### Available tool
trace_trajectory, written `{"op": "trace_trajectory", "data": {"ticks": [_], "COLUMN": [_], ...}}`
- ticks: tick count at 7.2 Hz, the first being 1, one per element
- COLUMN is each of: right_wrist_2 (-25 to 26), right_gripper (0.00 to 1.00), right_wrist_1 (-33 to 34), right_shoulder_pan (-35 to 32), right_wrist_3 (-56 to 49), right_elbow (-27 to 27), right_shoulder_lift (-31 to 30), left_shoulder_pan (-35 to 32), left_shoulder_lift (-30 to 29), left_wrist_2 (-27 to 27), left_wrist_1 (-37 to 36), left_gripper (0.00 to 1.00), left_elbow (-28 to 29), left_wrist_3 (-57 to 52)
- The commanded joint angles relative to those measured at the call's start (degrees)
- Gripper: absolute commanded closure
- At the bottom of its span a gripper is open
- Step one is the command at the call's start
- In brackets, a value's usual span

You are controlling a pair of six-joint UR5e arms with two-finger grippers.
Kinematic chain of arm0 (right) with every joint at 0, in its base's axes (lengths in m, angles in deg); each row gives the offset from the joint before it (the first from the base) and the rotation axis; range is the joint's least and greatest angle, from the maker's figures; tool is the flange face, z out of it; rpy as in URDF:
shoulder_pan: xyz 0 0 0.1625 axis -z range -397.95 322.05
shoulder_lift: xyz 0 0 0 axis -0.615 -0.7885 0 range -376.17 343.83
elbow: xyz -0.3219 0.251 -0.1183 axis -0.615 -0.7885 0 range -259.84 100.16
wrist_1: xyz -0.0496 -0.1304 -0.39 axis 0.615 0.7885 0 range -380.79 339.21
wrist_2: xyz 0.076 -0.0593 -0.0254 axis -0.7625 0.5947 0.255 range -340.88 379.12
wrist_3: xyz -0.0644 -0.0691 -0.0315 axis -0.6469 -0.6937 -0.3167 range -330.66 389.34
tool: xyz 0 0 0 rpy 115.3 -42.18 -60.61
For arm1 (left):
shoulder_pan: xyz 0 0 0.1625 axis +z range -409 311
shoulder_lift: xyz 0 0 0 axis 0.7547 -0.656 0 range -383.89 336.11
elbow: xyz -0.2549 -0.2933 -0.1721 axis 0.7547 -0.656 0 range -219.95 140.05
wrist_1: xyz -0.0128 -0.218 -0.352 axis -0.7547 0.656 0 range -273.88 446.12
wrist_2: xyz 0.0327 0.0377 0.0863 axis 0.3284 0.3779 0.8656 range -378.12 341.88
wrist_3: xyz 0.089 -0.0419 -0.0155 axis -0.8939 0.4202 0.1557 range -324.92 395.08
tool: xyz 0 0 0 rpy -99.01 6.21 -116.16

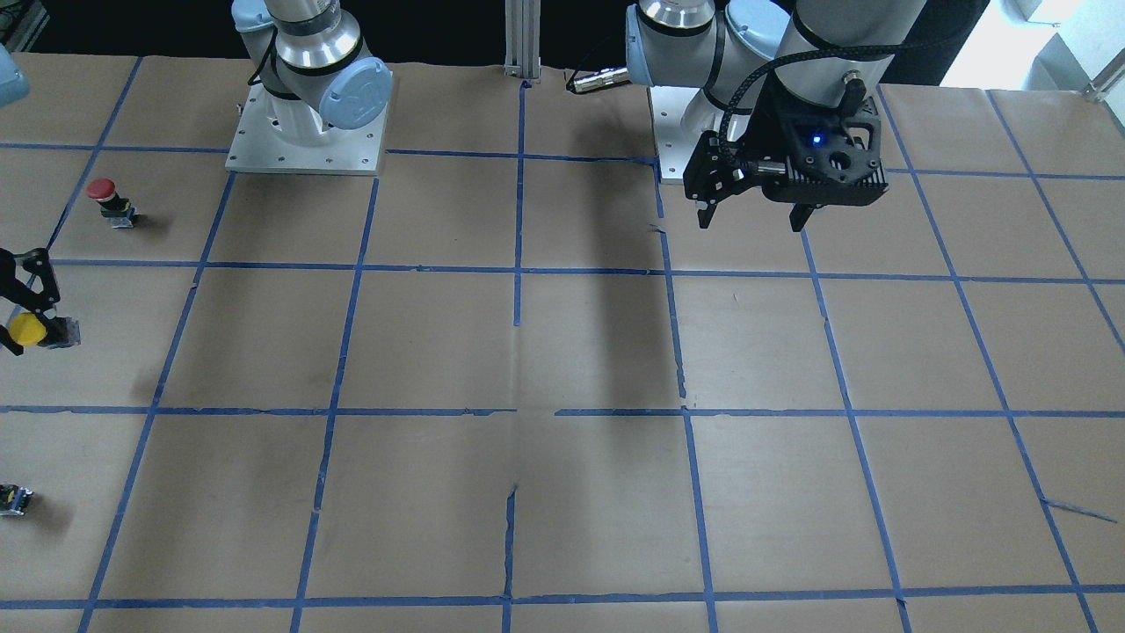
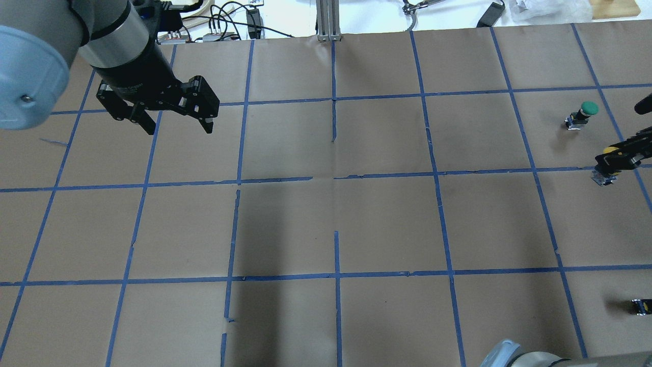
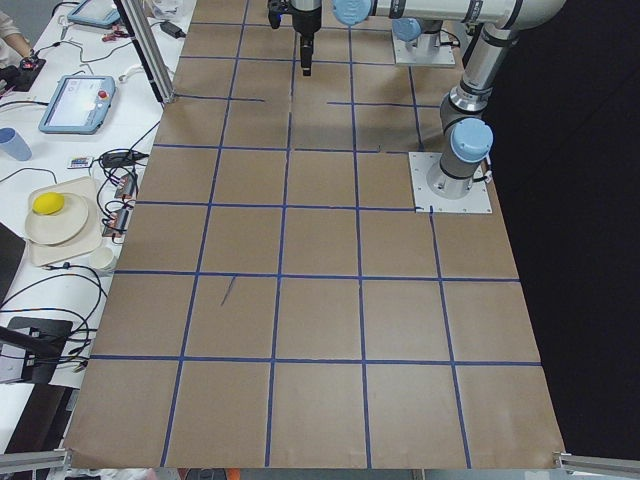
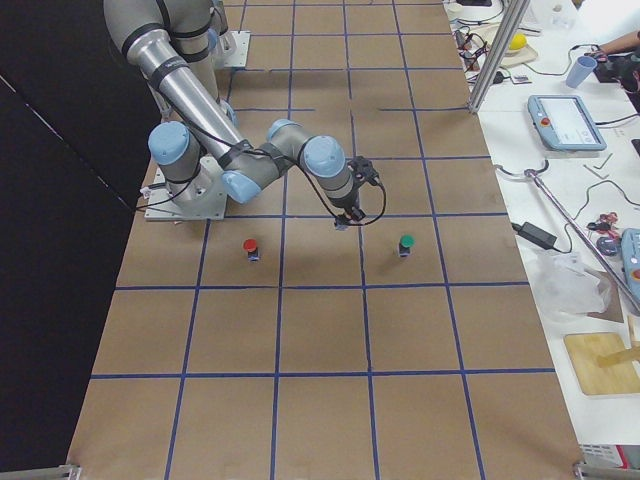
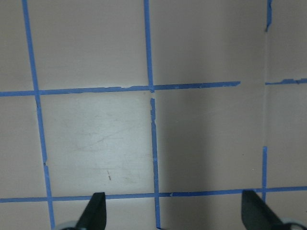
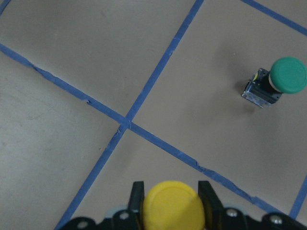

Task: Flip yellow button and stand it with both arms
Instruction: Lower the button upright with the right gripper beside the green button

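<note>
My right gripper (image 1: 31,327) is shut on the yellow button (image 1: 26,330) at the table's right end. In the right wrist view the round yellow cap (image 6: 172,208) sits between the two black fingers (image 6: 135,197) and faces the camera. The overhead view shows the gripper (image 2: 608,160) with the button's grey body (image 2: 603,177) sticking out below it. The body is clear of the table. My left gripper (image 2: 180,129) hangs open and empty over the far left part of the table, also in the front view (image 1: 751,220) and the left wrist view (image 5: 175,215).
A green-capped button (image 2: 586,112) stands upright near the right gripper, also in the right wrist view (image 6: 283,79). A red-capped button (image 1: 104,198) stands closer to the right arm's base. The red-capped button's small dark base shows at the overhead view's right edge.
</note>
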State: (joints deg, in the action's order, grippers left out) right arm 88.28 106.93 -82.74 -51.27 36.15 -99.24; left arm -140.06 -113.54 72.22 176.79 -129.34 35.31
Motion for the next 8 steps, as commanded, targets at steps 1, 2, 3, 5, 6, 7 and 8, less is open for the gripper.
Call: {"op": "trace_trajectory", "data": {"ticks": [1,2,3,5,6,7,8], "right_wrist_2": [-6.0,-7.5,-10.0,-10.5,-10.5,-10.5,-10.7], "right_gripper": [0.89,0.89,0.89,0.91,0.91,0.9,0.9], "right_wrist_1": [0.1,-0.2,-0.9,-1.2,-1.9,-3.9,-3.9], "right_shoulder_pan": [5.7,6.7,7.5,7.9,9.3,11.8,12.2], "right_wrist_3": [-17.8,-23.3,-32.4,-38.6,-40.4,-42.2,-42.8], "right_elbow": [2.9,3.0,3.0,3.0,3.1,3.1,3.1], "right_shoulder_lift": [0.1,0.2,0.8,2.2,3.3,5.0,5.2], "left_shoulder_pan": [0.8,0.7,0.5,0.5,0.5,0.6,0.5], "left_shoulder_lift": [-0.2,-0.1,-0.2,-0.7,-0.4,-0.4,-0.4], "left_wrist_2": [0.4,2.6,3.8,3.3,3.3,3.3,3.3], "left_wrist_1": [0.4,0.3,0.3,0.1,0.2,0.2,0.1], "left_gripper": [0.0,0.0,0.0,0.0,0.0,0.0,0.0], "left_elbow": [0.2,0.2,0.4,0.4,0.4,0.4,0.5], "left_wrist_3": [-0.1,-0.1,-0.1,-0.1,-0.1,-0.1,-0.1]}}
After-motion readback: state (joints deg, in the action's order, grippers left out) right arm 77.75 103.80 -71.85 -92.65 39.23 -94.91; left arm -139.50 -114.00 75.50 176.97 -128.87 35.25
